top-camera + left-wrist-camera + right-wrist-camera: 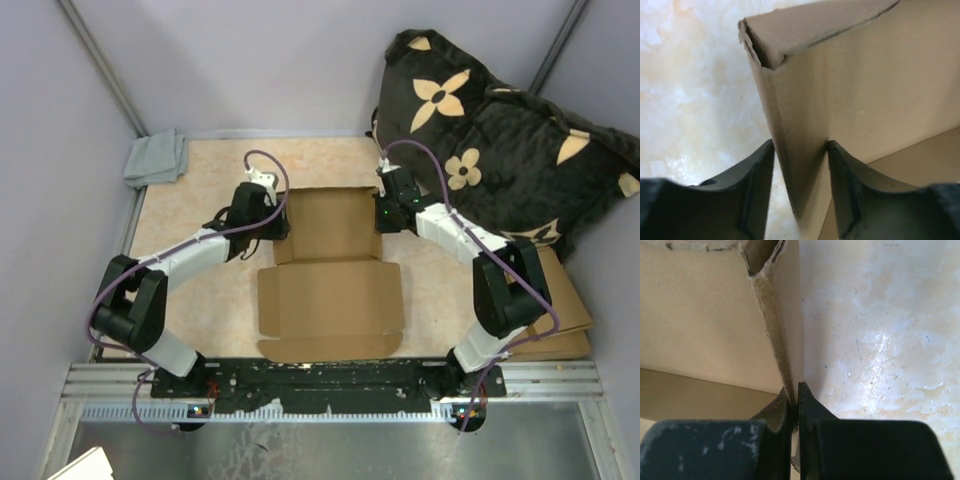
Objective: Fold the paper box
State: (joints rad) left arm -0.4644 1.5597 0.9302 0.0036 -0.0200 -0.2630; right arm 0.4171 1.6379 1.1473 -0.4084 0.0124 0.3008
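Observation:
The paper box [330,270] lies mid-table, plain brown cardboard; its far half has raised side walls and its near lid panel lies flat. My left gripper [277,225] straddles the left wall. In the left wrist view the doubled wall [805,125] stands between the fingers [757,190], with a gap on the outer side, so the left gripper [800,145] is open. My right gripper [385,213] is at the right wall. In the right wrist view the right gripper [795,390] is shut on that wall's edge [777,315].
A grey cloth [157,158] lies at the far left corner. A black flowered cushion [500,150] fills the far right. Flat cardboard pieces [560,310] are stacked at the right, behind the right arm. A metal rail [330,390] runs along the near edge.

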